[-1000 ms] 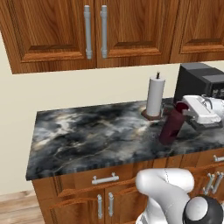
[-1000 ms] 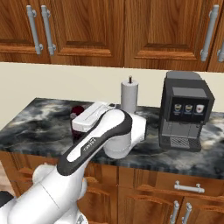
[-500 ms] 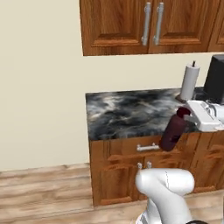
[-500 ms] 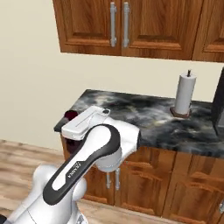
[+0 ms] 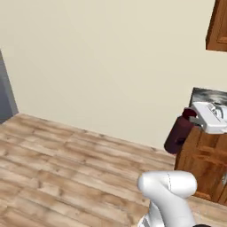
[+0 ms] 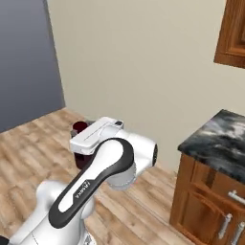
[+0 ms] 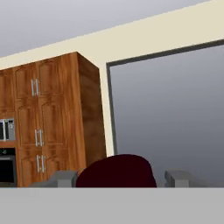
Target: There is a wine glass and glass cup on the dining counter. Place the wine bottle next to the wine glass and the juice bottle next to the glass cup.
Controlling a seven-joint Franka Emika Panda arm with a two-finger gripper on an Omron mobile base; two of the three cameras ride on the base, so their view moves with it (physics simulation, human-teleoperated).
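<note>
1. Juice bottle (image 5: 178, 134) hangs tilted in the air, at the gripper (image 5: 195, 119), over the floor (image 5: 66, 164), just left of the cabinet (image 5: 206, 164).
2. Countertop (image 6: 221, 136) lies on the cabinet, against the wall (image 5: 111, 62).
3. Upper cabinet (image 6: 232, 33) sits on the wall above the countertop.
4. Hand view: bottle (image 7: 117, 171) between the fingers (image 7: 181, 178); tall cabinet (image 7: 52, 118) stands behind it to the left.

Open wooden floor (image 5: 66, 164) lies clear to the left; the wall counter (image 6: 215, 167) and upper cabinet (image 6: 232, 33) obstruct the right.
</note>
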